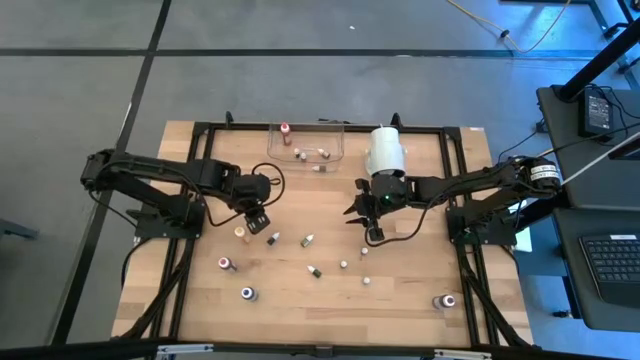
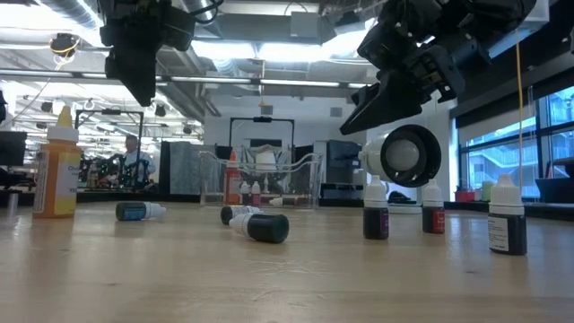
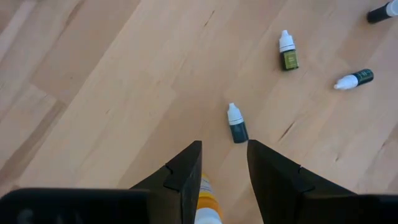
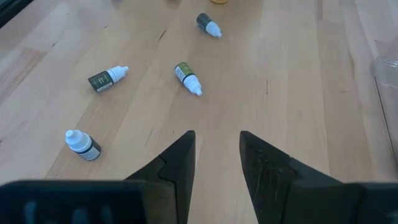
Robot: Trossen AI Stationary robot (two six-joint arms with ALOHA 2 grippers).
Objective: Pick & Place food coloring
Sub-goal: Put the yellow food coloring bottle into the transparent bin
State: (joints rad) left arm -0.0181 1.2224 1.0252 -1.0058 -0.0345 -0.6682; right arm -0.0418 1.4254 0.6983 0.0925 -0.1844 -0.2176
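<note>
Food coloring bottles [image 1: 314, 271] lie scattered over the wooden table [image 1: 200, 310], most in the lower centre of the high view, several on their sides; a few more rest inside the clear plastic tray [image 1: 339, 134] at the upper centre, and one stands alone at the lower right [image 1: 448, 301]. Beside the tray, right of centre, lies a large white cylinder [image 1: 386, 150]. Left gripper [image 1: 257, 222], left of centre, hangs above an orange-capped bottle [image 3: 209, 205]; in the left wrist view its fingers [image 3: 185, 180] flank that bottle's upper part with a narrow gap between them, and whether they touch it cannot be told. Right gripper [image 1: 371, 225], right of centre, is raised over bare wood, fingers [image 4: 177, 165] slightly parted and holding nothing.
</note>
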